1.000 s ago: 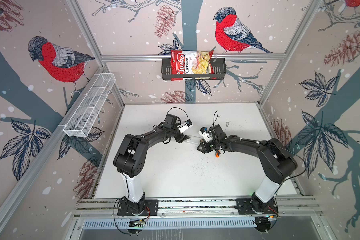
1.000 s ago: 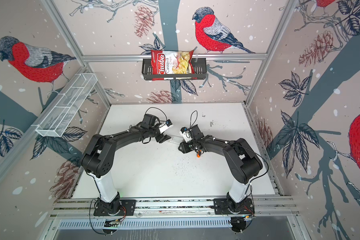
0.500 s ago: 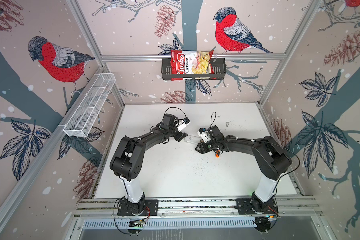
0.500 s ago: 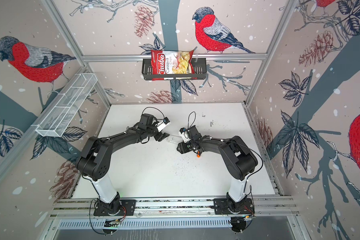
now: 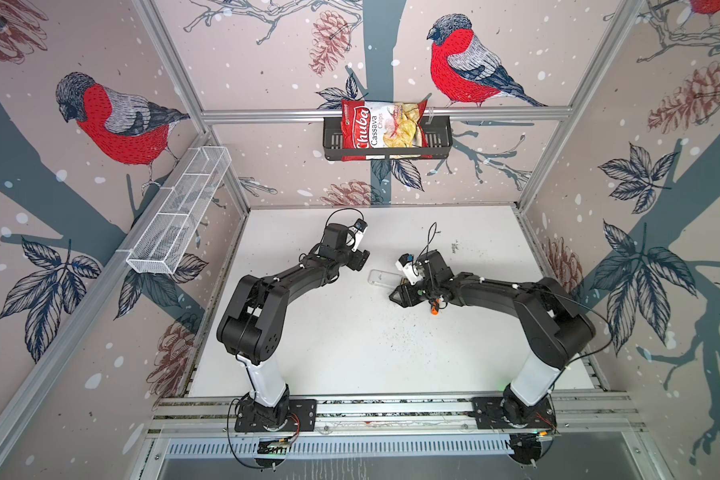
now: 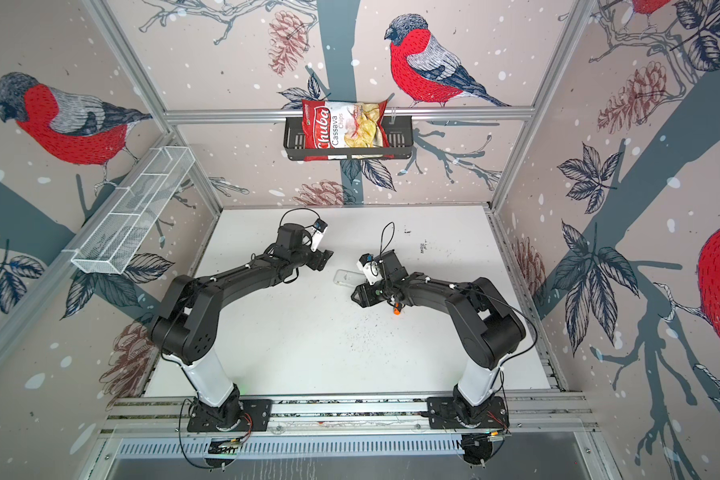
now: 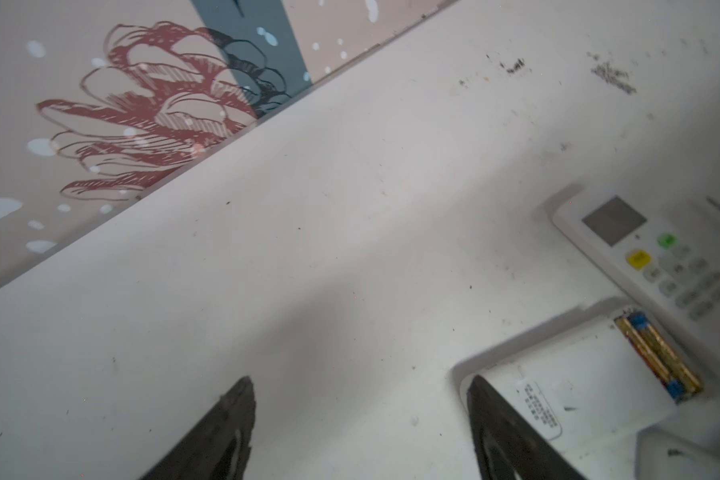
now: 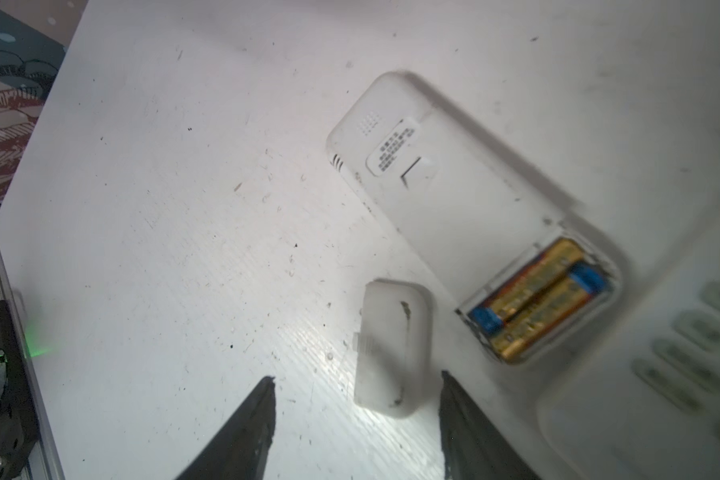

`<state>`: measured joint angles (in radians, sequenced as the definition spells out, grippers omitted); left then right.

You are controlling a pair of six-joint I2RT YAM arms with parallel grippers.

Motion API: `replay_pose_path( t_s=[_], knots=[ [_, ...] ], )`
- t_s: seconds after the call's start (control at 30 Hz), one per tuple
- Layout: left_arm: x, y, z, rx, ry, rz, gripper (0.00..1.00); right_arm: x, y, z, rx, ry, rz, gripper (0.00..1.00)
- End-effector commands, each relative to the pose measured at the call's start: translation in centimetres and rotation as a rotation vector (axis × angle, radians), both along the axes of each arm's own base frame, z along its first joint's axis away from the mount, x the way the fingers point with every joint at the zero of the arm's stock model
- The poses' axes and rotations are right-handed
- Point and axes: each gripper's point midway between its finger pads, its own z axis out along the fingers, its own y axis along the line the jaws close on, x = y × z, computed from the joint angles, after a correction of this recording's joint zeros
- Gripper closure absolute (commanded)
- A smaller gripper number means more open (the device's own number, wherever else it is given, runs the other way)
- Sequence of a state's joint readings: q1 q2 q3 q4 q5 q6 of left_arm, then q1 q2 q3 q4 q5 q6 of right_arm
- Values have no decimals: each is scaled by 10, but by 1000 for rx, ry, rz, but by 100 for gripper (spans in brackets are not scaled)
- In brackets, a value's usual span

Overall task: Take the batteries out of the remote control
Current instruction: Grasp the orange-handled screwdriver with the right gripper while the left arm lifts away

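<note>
Batteries (image 8: pixel 541 299), two gold ones with blue ends, sit side by side in the open compartment of the white remote (image 8: pixel 454 195). This remote lies face down on the table (image 8: pixel 163 249). A small white cover (image 8: pixel 393 345) lies loose just beside the compartment. My right claw (image 8: pixel 357 377) stands half wide and holds nothing, with the cover near one finger. My left claw (image 7: pixel 360 384) is wide and empty, raised clear of the remote. A second remote (image 7: pixel 661 257) lies face up beside it.
</note>
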<state>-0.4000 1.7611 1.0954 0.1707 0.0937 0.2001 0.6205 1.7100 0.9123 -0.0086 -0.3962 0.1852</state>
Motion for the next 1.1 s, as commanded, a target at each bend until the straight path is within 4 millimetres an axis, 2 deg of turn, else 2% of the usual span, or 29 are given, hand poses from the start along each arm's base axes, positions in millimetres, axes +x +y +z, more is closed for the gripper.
replay_pose_path(
  t_s=[0.0,0.1,0.2,0.3,0.4,0.53,0.67,0.9,0.97,1.07],
  knots=[
    [11,10,32,-155,-62,157,4,12,-19,14,-8,-34,-124,43],
    [-1,9,46,-261,-91,182,3,19,-52,17,-64,-48,-274,49],
    [-19,10,53,-347,-106,206,3,18,-89,12,-144,-42,-417,50],
    [-39,-1,65,-450,-145,168,3,11,-113,7,-196,-40,-500,50],
    [-61,-18,71,-480,-184,103,3,5,-130,-3,-227,-9,-548,50],
    [-74,-26,71,-544,-182,82,3,-1,-135,-18,-238,45,-563,50],
    [-72,-24,64,-582,-150,117,3,-2,-131,-30,-246,77,-560,50],
    [-58,-20,77,-621,-175,184,4,4,-119,-42,-260,99,-558,50],
    [-55,-20,81,-637,-180,194,4,6,-117,-45,-279,105,-560,54],
    [-48,-18,89,-675,-184,213,4,4,-114,-48,-284,123,-563,64]
  ],
)
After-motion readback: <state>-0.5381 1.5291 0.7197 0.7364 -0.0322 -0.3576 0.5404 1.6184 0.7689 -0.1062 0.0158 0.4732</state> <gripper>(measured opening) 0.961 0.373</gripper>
